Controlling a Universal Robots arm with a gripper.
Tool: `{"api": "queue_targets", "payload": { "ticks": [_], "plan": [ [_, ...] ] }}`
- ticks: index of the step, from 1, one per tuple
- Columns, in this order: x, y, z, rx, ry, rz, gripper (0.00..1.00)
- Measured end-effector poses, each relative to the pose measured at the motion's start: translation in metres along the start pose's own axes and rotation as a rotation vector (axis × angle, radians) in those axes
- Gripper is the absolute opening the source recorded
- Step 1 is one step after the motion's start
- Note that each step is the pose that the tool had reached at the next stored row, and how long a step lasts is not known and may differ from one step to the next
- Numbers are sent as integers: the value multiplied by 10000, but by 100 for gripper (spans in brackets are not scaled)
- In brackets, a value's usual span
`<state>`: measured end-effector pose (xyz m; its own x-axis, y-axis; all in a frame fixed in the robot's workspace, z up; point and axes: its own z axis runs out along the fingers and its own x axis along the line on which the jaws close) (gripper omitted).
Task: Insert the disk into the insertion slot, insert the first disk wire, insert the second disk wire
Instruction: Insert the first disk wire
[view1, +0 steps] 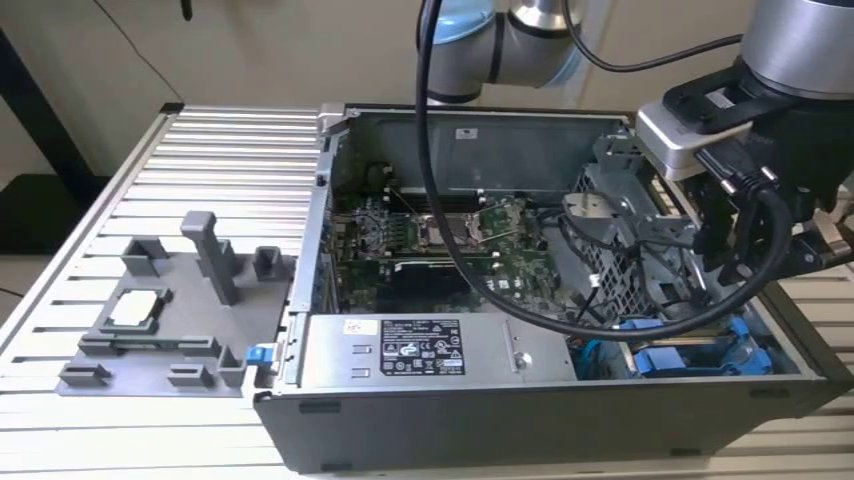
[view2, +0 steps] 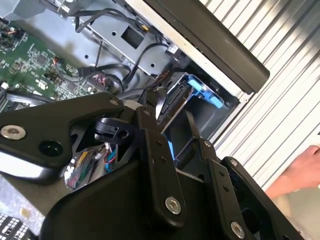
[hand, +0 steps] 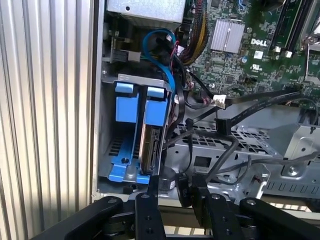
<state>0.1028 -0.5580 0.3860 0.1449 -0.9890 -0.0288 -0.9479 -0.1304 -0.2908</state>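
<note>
The disk stands on edge inside the insertion slot, its blue frame next to the slot's blue rails. The slot sits in the near corner of the open computer case, at the exterior view's right. My gripper hangs just above that corner. In the first wrist view the gripper is right at the disk's end, with a black connector and black wires close by. The blue frame also shows beyond the gripper in the second wrist view.
A grey labelled power-supply box lies along the case front, with the green motherboard behind it. A perforated metal cage stands beside the slot. The arm's black cable loops across the case. A grey fixture sits on the ribbed table. A hand is nearby.
</note>
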Motion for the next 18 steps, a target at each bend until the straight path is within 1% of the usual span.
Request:
{"api": "queue_targets", "payload": {
  "ticks": [2,4,5,6,8,12,13,15,16,18],
  "plan": [
    [-1,1,0,-7,73,-23,40],
    [-1,2,1,-12,116,-36,40],
    [-1,3,0,-15,135,-42,31],
    [-1,4,-1,-16,144,-44,31],
    [-1,4,-1,-17,147,-45,19],
    [-2,4,0,-17,148,-45,19],
    [-2,2,2,-26,160,-49,19],
    [0,-9,4,-129,246,-72,19],
    [2,-19,8,-219,286,-83,19],
    [7,-50,19,-493,357,-100,19]
  ]
}}
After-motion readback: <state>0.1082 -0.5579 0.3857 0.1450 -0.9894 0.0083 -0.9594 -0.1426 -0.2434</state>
